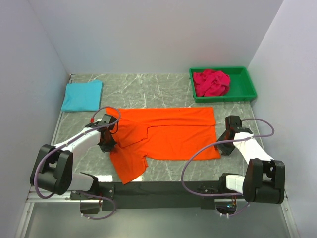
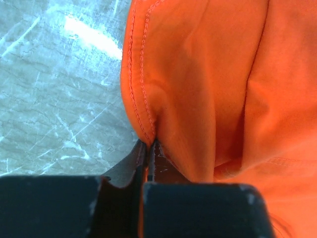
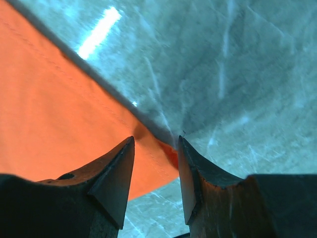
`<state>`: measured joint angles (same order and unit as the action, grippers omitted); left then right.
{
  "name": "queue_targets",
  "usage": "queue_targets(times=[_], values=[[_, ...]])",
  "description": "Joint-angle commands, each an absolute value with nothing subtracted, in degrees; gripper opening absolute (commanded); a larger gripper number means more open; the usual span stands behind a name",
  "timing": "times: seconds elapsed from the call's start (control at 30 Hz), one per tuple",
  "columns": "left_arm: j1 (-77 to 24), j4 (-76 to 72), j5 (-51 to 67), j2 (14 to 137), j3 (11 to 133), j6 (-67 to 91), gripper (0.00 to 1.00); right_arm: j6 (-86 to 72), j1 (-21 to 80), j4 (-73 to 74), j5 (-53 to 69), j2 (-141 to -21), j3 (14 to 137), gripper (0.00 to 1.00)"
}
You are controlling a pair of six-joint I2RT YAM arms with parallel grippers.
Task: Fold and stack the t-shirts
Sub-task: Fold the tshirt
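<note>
Where the orange t-shirt [image 1: 168, 136] lies: spread over the middle of the surface [image 1: 163, 94], partly folded, with one flap trailing toward the near edge on the left.
Left gripper [image 1: 110, 136]: down at the shirt's left edge; the wrist view shows its fingers pressed together on the stitched hem, with cloth bunched just above them.
Right gripper [image 1: 224, 144]: at the shirt's near right corner, fingers spread; in the wrist view that corner sits between the two tips, and I cannot tell whether they touch it.
Turquoise t-shirt [image 1: 82, 95]: folded into a rectangle at the far left of the surface, close to the orange one.
Crimson t-shirt [image 1: 211, 83]: crumpled inside the green bin [image 1: 247, 87] at the far right.
</note>
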<state>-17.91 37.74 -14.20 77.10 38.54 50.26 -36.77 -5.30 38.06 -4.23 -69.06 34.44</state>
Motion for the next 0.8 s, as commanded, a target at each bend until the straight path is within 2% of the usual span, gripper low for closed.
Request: queue_targets(times=[0.0, 0.27, 0.77], values=[[-17.9, 38.7, -15.5, 78.0, 36.9, 51.3, 0.01, -38.4, -5.6, 41.3, -6.9, -68.8, 36.0, 0.47], [-16.5, 39.2, -15.3, 75.9, 37.3, 51.7, 0.01, -41.0, -5.6, 46.9, -5.4, -67.4, 37.3, 0.47], [-11.6, 38.7, -12.2, 72.9, 37.4, 50.8, 0.01, -44.5, -5.2, 44.6, -2.0, -64.9, 32.7, 0.47]])
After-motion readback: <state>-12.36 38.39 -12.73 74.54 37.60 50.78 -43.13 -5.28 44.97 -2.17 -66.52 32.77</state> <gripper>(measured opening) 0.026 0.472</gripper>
